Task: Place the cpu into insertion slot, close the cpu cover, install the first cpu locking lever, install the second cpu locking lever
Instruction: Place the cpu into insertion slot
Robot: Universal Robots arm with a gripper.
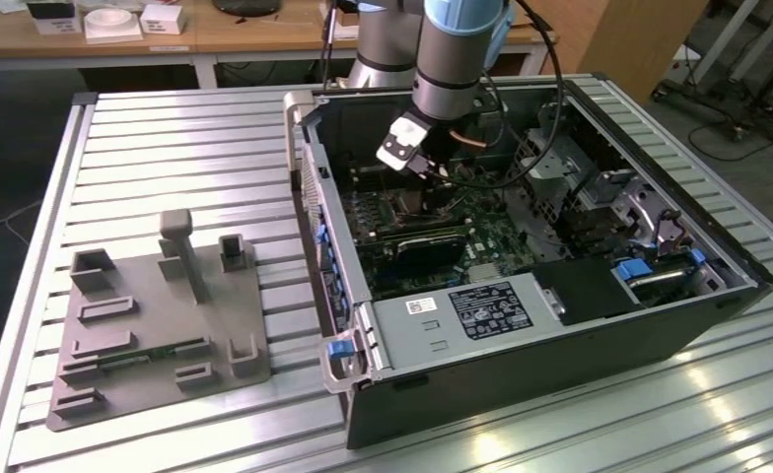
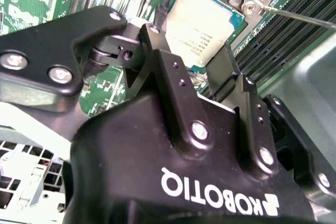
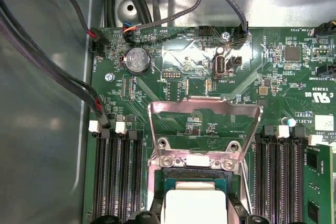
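Inside the open computer case (image 1: 519, 355) on the counter (image 1: 163, 148), we judged the first step to be in hand: the gripper (image 2: 189, 51) hung low over the socket (image 3: 194, 173), its jaws pinching the chip (image 3: 195, 205) by two opposite edges, the chip lying within the socket's rim. The cover plate (image 3: 205, 106) stood raised on its hinge, not yet closed; the chip had to sit flat and square first. Lettering on the gripper body, the chip's top and the green board we left unread.
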